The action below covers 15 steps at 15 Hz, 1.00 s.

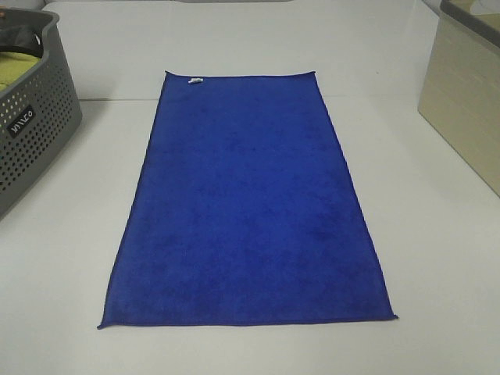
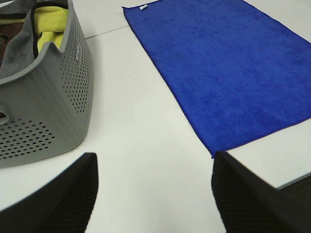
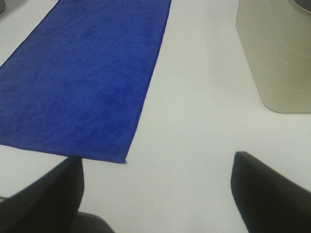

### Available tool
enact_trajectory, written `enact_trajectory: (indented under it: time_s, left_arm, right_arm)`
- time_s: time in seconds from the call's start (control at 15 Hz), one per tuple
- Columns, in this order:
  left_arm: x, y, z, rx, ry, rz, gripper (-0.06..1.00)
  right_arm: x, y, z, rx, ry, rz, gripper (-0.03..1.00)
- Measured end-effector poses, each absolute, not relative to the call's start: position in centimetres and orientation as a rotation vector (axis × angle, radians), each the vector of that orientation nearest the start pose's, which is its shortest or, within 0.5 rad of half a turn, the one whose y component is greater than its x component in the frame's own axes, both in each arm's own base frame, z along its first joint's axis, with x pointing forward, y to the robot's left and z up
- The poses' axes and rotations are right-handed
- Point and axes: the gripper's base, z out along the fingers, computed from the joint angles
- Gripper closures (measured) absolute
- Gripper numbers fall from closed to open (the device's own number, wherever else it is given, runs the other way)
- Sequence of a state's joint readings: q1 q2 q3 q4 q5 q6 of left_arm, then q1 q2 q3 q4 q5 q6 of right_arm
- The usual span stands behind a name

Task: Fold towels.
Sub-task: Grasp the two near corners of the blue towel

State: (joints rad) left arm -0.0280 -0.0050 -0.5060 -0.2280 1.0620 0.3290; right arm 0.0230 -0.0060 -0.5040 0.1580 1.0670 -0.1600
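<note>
A blue towel (image 1: 246, 203) lies flat and unfolded on the white table, long side running away from me, with a small white tag (image 1: 194, 80) at its far left corner. It also shows in the left wrist view (image 2: 223, 68) and the right wrist view (image 3: 82, 73). Neither gripper shows in the exterior high view. My left gripper (image 2: 153, 194) is open and empty over bare table, near the towel's near left corner. My right gripper (image 3: 155, 194) is open and empty, near the towel's near right corner (image 3: 124, 160).
A grey perforated basket (image 1: 31, 117) stands at the left; in the left wrist view it (image 2: 48, 97) holds yellow and dark cloths (image 2: 48, 24). A beige bin (image 1: 465, 101) stands at the right, also in the right wrist view (image 3: 277, 53).
</note>
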Motion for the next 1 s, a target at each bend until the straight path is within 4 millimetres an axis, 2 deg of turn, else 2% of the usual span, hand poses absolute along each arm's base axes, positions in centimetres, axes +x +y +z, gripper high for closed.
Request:
enact_trajectory:
  time_s: [1.0]
  left_arm:
    - [-0.81,-1.78,28.05,0.370,1.981,-0.081,0.30]
  right_arm:
    - [-0.74,1.24,27.87,-0.194,2.023,0.103,0.19]
